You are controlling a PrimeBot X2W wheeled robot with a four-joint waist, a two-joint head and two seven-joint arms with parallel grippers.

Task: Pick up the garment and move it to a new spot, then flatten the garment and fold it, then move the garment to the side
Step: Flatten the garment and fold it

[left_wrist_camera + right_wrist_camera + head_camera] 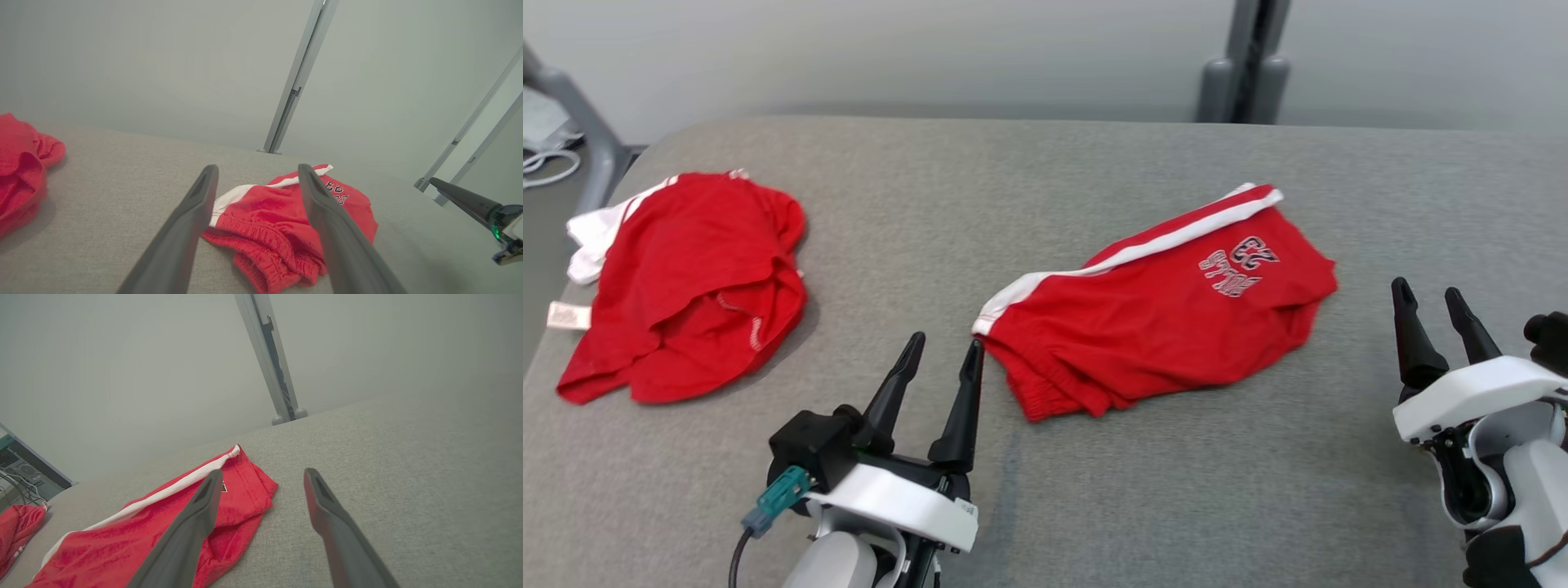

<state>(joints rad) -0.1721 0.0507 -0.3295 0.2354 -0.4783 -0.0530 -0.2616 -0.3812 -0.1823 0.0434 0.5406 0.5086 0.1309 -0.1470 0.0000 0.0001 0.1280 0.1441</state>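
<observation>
The garment (1168, 318) is a pair of red shorts with a white side stripe and a printed number. It lies doubled over mid-table, waistband toward me. My left gripper (947, 340) hovers open just left of the waistband corner, fingers apart and empty. Through the left wrist view, the shorts (261, 208) sit right beyond the left gripper (257, 167). My right gripper (1427, 287) stands open and empty a little right of the garment. From the right wrist, the shorts (135, 535) lie left of the right gripper (263, 471).
A second red garment (694, 278) with white parts lies crumpled at the table's left end. The grey cloth-covered table (1094, 490) has bare room in front and to the right. A grey post (1250, 65) stands behind the far edge.
</observation>
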